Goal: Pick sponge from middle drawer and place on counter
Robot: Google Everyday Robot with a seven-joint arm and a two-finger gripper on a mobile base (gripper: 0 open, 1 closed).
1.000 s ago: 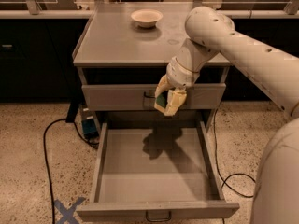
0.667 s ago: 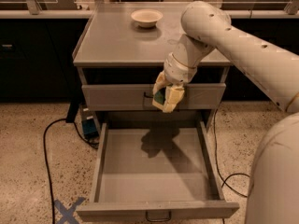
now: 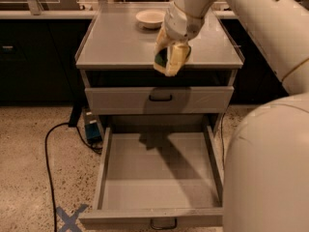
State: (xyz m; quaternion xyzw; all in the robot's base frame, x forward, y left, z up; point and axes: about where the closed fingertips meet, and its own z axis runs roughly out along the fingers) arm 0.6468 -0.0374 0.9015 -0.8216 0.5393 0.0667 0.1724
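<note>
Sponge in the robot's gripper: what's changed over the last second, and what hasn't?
The gripper, still shut on the small green and yellow sponge, has risen from in front of the closed upper drawer front to just over the front edge of the flat grey counter. Nothing was let go. The pulled-out grey middle drawer stays open, and the round cream bowl has not moved.

Sponge (image 3: 161, 58) mostly hidden between gripper (image 3: 165, 69) fingers over counter (image 3: 120, 42) front edge; arm (image 3: 260, 28) cut off right.
</note>
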